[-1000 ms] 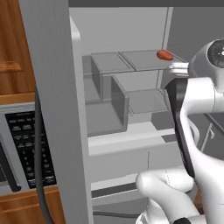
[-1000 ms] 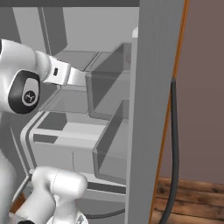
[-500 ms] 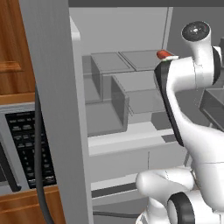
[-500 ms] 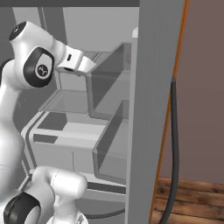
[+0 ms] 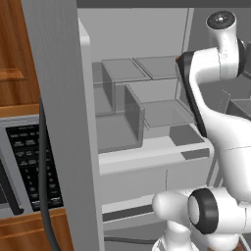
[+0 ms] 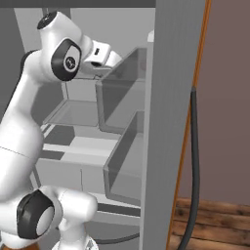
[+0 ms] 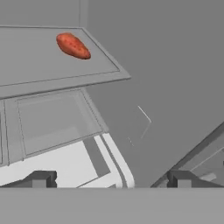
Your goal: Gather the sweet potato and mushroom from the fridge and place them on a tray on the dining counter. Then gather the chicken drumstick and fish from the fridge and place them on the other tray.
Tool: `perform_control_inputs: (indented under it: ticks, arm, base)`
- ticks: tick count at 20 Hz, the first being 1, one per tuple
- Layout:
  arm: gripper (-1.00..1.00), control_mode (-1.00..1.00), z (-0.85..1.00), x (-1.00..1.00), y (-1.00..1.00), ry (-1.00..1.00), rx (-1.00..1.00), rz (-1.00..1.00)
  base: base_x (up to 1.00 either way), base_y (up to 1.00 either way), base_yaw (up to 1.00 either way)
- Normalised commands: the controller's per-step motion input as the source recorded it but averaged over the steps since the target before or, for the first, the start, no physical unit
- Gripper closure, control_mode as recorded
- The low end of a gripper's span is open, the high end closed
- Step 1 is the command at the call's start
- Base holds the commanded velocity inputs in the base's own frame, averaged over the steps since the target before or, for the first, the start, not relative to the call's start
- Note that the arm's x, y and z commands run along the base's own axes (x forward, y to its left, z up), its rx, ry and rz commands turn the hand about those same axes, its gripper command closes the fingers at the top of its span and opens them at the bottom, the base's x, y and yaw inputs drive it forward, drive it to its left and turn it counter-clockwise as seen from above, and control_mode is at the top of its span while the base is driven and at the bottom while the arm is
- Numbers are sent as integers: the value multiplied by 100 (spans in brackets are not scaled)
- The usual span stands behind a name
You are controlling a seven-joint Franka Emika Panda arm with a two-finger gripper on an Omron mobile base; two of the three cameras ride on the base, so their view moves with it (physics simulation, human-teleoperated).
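One sweet potato (image 7: 73, 45) is lying at the upper left of your hand view, on a grey fridge shelf (image 7: 48, 61) with a clear drawer (image 7: 52, 120) below it. Moving right, your gripper (image 7: 111, 179) is sitting at the bottom with its jaws spread wide and released, grasping nothing, well apart from the sweet potato.

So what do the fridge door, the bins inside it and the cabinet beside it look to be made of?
The fridge door looks like brushed steel: flat grey with faint vertical streaks. The bins seem to be clear or smoky plastic, since the shelf shows through their walls. The cabinet reads as varnished wood, warm brown with visible grain, though all of it is rendered.
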Motion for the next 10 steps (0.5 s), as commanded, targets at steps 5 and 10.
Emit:
perform_control_inputs:
  ticks: [5,10]
  arm:
    - [-100,-100,-4,64,-20,1,0,8]
    - [-100,-100,-10,75,-8,7,0,6]
  base:
    - [0,0,0]
    - [0,0,0]
